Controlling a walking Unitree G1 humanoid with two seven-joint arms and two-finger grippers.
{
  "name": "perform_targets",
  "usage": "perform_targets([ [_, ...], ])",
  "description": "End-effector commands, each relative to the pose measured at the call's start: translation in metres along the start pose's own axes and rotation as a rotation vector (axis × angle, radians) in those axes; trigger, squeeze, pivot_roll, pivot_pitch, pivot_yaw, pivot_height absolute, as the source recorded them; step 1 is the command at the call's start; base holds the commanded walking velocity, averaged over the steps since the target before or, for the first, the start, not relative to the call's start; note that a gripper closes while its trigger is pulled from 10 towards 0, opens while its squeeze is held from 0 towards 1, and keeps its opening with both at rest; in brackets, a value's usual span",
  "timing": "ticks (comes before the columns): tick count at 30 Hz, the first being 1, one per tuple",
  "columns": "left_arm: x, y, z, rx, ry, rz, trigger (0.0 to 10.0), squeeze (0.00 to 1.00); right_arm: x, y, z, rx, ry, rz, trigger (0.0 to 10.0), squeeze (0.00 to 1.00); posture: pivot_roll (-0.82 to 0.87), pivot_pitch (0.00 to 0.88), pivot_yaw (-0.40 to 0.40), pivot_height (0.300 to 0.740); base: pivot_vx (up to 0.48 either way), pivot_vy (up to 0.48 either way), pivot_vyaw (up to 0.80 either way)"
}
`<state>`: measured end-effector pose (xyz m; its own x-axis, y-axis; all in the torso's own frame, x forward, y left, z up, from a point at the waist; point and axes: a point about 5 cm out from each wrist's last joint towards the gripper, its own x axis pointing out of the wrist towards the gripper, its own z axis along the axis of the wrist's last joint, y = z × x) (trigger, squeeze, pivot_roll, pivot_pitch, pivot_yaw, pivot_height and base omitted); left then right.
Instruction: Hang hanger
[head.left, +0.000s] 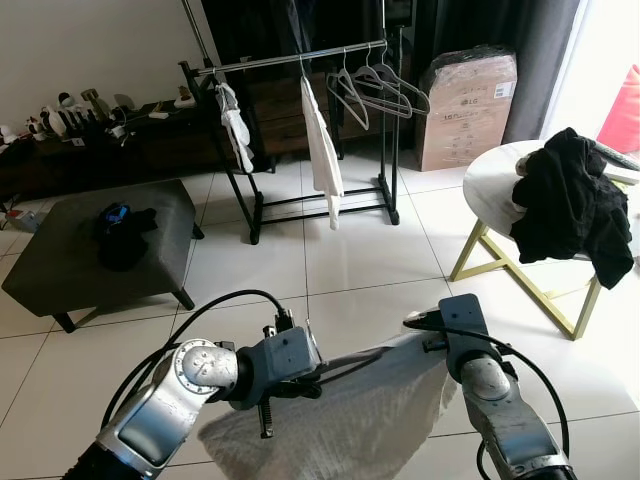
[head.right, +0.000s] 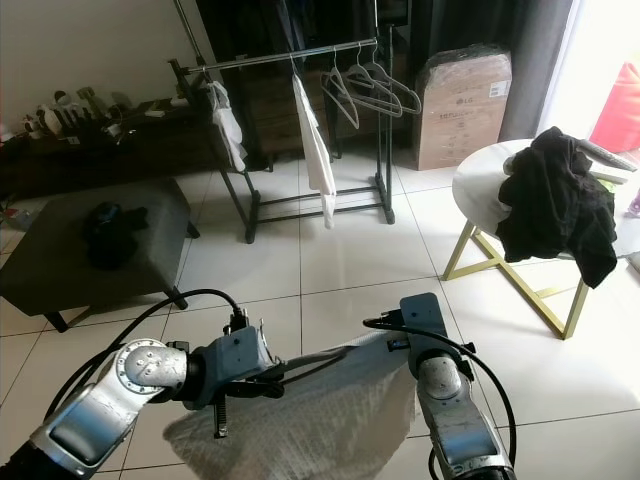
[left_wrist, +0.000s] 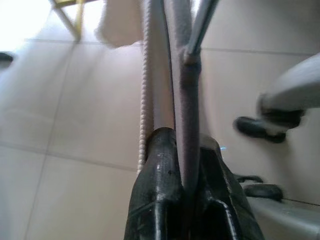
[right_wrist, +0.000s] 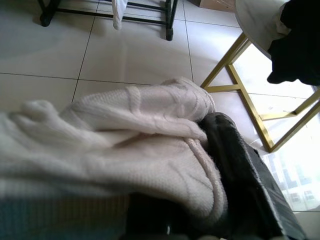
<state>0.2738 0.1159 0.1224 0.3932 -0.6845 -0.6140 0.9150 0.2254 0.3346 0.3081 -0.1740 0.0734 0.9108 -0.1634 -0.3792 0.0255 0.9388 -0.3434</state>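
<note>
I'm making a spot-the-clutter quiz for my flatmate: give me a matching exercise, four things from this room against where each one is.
1 black clothes
2 white garment
3 cardboard box
4 dark bundle

A on the grey ottoman
B on the round table
C hanging on the clothes rack
D on the floor behind the rack

Pairs: 1-B, 2-C, 3-D, 4-A

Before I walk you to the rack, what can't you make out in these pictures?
- Right gripper: its fingers are buried under the white knit garment in the right wrist view.
- Hanger: left gripper clamps it, but its hook and shape are cut off by the left wrist view's edge and blurred.
- Garment's lower hem: cut off by the bottom edge of the eye views.
- Shelf items: too small and dim.
</note>
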Motion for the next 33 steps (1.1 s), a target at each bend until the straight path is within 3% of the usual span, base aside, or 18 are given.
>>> perform_targets([
  [1, -0.016, 0.007, -0.043, -0.073, 0.228, 0.072, 10.0, 0.0, 0.004, -0.06, -0.006, -0.003, 0.035, -0.232, 0.0, 0.0, -0.11, 0.089, 0.143, 0.74, 0.0, 0.0, 0.0],
  [2, -0.017, 0.013, -0.043, -0.116, 0.226, 0.168, 10.0, 0.0, 0.006, -0.064, -0.012, 0.0, 0.063, -0.244, 0.0, 0.0, -0.11, 0.088, 0.144, 0.74, 0.0, 0.0, 0.0],
  [4, -0.02, 0.015, -0.045, -0.106, 0.25, 0.212, 10.0, 0.0, 0.007, -0.067, -0.018, 0.003, 0.084, -0.253, 0.0, 0.0, -0.11, 0.087, 0.145, 0.74, 0.0, 0.0, 0.0],
  [11, -0.035, 0.016, -0.064, -0.039, 0.41, 0.272, 10.0, 0.0, 0.01, -0.073, -0.025, -0.009, 0.115, -0.273, 0.0, 0.0, -0.1, 0.079, 0.147, 0.74, 0.0, 0.0, 0.0],
  [19, -0.048, -0.016, -0.095, 0.01, 0.616, 0.056, 10.0, 0.0, 0.016, -0.077, -0.016, -0.009, 0.082, -0.262, 0.0, 0.0, -0.1, 0.067, 0.147, 0.74, 0.0, 0.0, 0.0],
  [24, -0.047, -0.017, -0.097, 0.006, 0.629, 0.072, 10.0, 0.0, 0.018, -0.074, -0.01, -0.013, 0.06, -0.242, 0.0, 0.0, -0.1, 0.061, 0.147, 0.74, 0.0, 0.0, 0.0],
  [26, -0.047, -0.014, -0.101, 0.015, 0.646, 0.117, 10.0, 0.0, 0.019, -0.073, -0.007, -0.015, 0.046, -0.23, 0.0, 0.0, -0.1, 0.061, 0.147, 0.74, 0.0, 0.0, 0.0],
  [27, -0.046, -0.006, -0.103, 0.0, 0.648, 0.208, 10.0, 0.0, 0.019, -0.07, -0.004, -0.027, 0.035, -0.21, 0.0, 0.0, -0.1, 0.063, 0.147, 0.74, 0.0, 0.0, 0.0],
  [28, -0.046, -0.006, -0.103, 0.0, 0.648, 0.208, 10.0, 0.0, 0.019, -0.07, -0.004, -0.027, 0.035, -0.21, 0.0, 0.0, -0.1, 0.063, 0.147, 0.74, 0.0, 0.0, 0.0],
  [31, -0.036, 0.018, -0.086, -0.12, 0.495, 0.454, 10.0, 0.0, 0.017, -0.044, -0.005, -0.047, 0.041, -0.037, 0.0, 0.0, -0.1, 0.062, 0.147, 0.74, 0.0, 0.0, 0.0],
  [33, -0.032, 0.022, -0.079, -0.155, 0.433, 0.487, 10.0, 0.0, 0.016, -0.034, -0.006, -0.062, 0.045, 0.029, 0.0, 0.0, -0.1, 0.061, 0.147, 0.74, 0.0, 0.0, 0.0],
])
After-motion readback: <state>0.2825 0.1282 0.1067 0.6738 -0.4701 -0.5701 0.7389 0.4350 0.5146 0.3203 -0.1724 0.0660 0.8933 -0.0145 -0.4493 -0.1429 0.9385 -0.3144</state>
